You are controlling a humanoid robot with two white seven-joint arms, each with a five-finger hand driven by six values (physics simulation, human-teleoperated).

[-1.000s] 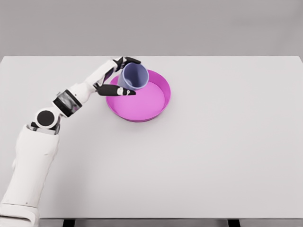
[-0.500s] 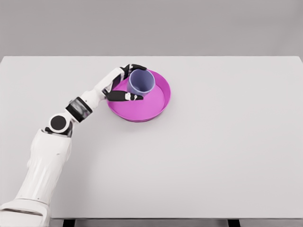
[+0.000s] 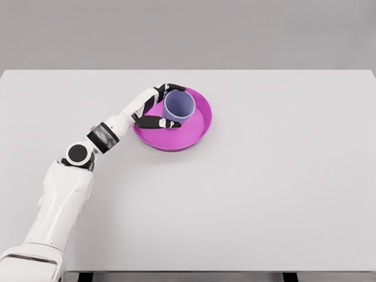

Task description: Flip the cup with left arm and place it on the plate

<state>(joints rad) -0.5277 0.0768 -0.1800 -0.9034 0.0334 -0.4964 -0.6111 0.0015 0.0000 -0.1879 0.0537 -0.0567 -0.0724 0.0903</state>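
White humanoid arm, dark joints.
Smooth white shells cover the left arm (image 3: 61, 200); there's a black round elbow joint, a grey-and-black band above it, and the left hand (image 3: 155, 108) shows black fingers with white patches.

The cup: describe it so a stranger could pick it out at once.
On the white table, left of centre toward the far edge, lies a round magenta plate. The cup stands on its middle part, mouth up, the left hand around it. It is the only pale lavender thing.
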